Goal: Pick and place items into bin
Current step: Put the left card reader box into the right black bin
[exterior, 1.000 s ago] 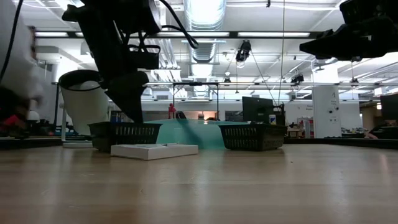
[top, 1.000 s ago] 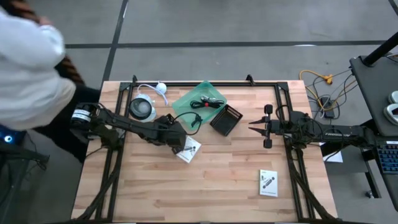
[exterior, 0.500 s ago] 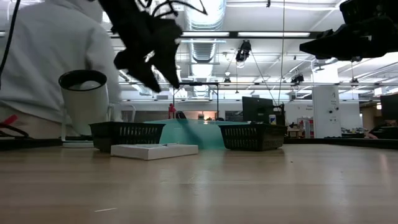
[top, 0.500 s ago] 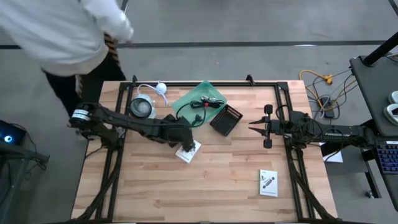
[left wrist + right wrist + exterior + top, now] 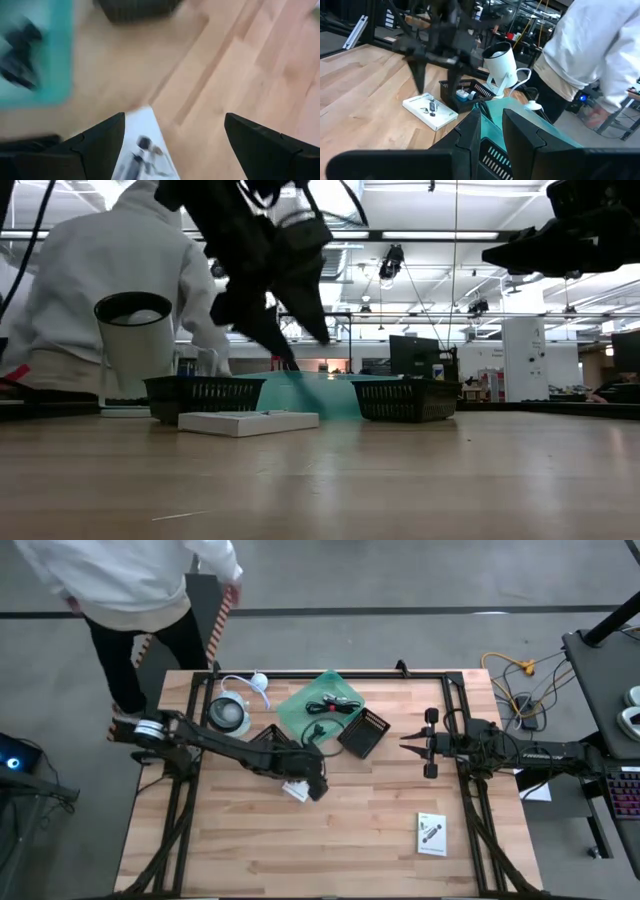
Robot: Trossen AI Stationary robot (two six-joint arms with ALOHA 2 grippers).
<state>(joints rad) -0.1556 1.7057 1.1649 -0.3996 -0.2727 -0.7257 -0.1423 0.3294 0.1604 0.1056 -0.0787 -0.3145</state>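
Note:
My left gripper (image 5: 317,789) hangs open above a white printed packet (image 5: 293,788) that lies flat near the table's middle. In the left wrist view the packet (image 5: 145,150) shows between and below the spread fingers. In the low view this gripper (image 5: 305,350) is raised clear of the packet (image 5: 248,422). The teal bin (image 5: 298,700) sits toward the far edge and holds a black cable with a red tie (image 5: 326,707). A second packet (image 5: 431,833) lies near the right near corner. My right gripper (image 5: 403,746) waits slightly open, raised over the table's right side.
A black mesh basket (image 5: 363,733) stands right of the bin. A white cup-like device (image 5: 230,715) with a cord sits at the far left. A person in white (image 5: 120,580) stands just beyond the far left edge. Bare wood lies toward the near edge.
My left gripper has risen from beside the packet and moved toward the table's right and slightly toward the near edge, ending over the packet's right end. The packet has stayed put. The person has walked along the far left edge toward the right.

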